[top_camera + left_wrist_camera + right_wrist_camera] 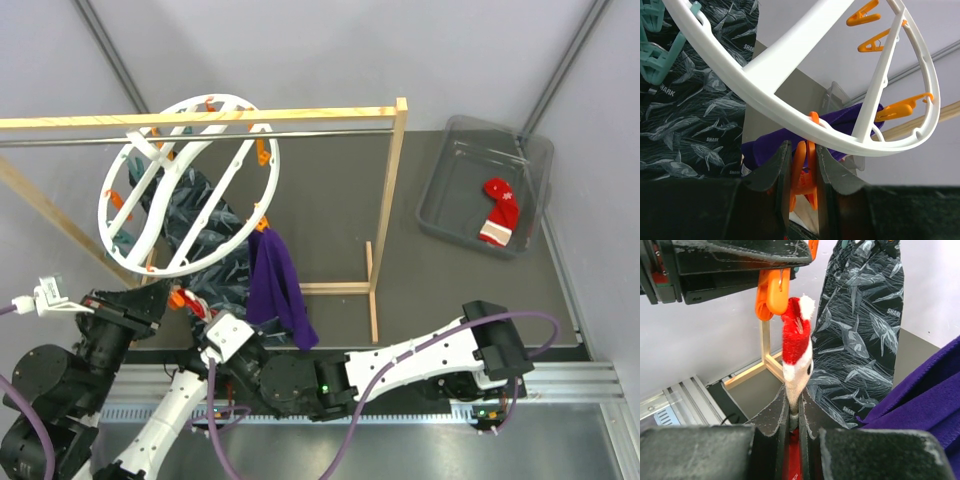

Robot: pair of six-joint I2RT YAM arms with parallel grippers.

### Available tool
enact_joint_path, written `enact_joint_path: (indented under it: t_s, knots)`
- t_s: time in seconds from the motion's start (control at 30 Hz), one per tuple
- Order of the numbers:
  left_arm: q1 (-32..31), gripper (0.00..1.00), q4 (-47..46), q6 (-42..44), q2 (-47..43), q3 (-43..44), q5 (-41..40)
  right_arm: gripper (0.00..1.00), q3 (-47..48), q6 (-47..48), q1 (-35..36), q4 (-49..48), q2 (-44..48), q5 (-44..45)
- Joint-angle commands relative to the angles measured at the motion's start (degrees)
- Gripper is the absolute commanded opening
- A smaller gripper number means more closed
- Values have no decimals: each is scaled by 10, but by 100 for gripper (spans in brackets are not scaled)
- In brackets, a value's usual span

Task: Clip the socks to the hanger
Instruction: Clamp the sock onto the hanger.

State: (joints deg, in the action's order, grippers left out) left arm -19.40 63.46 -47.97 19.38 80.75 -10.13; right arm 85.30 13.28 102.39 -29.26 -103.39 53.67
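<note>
The red sock (796,355) stands in the right gripper (794,412), jaws clamped partway along it, its tip just beside an orange clip (771,295) at 11 o'clock, which the left gripper (802,150) pinches between its jaws. That clip hangs at 6 o'clock on the hanger (240,100), the purple sock (275,285) at 5 o'clock; beyond, at 2 o'clock, another red sock (500,212) lies in a grey bin (470,130).

**Red sock pinched upright beside an orange clip**

At bottom centre the right gripper (794,412) is closed on a white part partway along a red sock (796,347), which stands upright from the jaws. Its tip sits just beside an orange clip (771,295), which the left gripper (781,267) grips at upper left (contact unclear). Shark-print fabric (860,330) hangs at upper right. A purple sock (925,395) fills the lower right.
</note>
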Motion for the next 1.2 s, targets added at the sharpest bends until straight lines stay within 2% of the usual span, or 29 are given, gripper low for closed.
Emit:
enact_joint_path:
  t_s: [0.0,0.63,1.17]
  knots:
    - [5,0,13,-7,1,-8,-8,0,40,-5,11,-13,-10,-10]
    - [6,0,25,-10,5,20,-31,0,43,3,10,-12,-23,2]
    - [9,0,31,-13,1,-5,-30,0,65,-2,11,-3,-29,-6]
